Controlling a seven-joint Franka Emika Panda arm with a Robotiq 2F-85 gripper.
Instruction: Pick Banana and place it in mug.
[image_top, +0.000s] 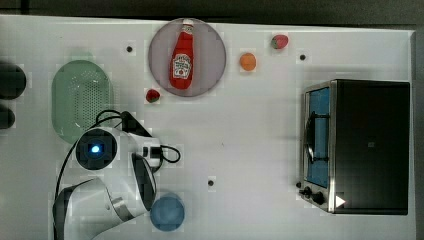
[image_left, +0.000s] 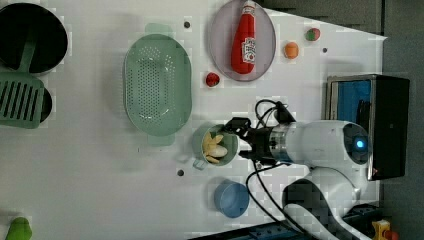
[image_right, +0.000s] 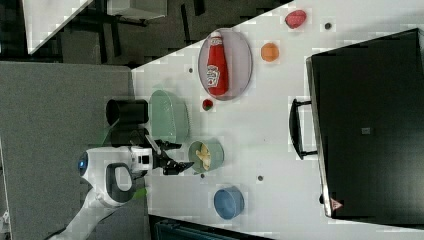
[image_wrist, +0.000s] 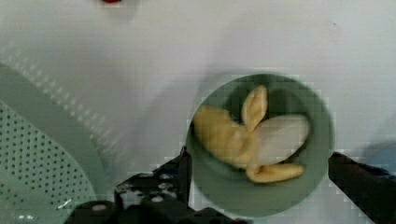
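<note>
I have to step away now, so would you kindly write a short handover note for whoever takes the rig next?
Gripper: open, fingers standing on either side of the mug, holding nothing.
Banana: lying inside the mug, free of the fingers.
Mug: upright on the table, between the green perforated basket and the blue cup in the left view.
Done: the banana is picked and dropped in the mug.
Left: probably only lifting the arm clear of the mug.
</note>
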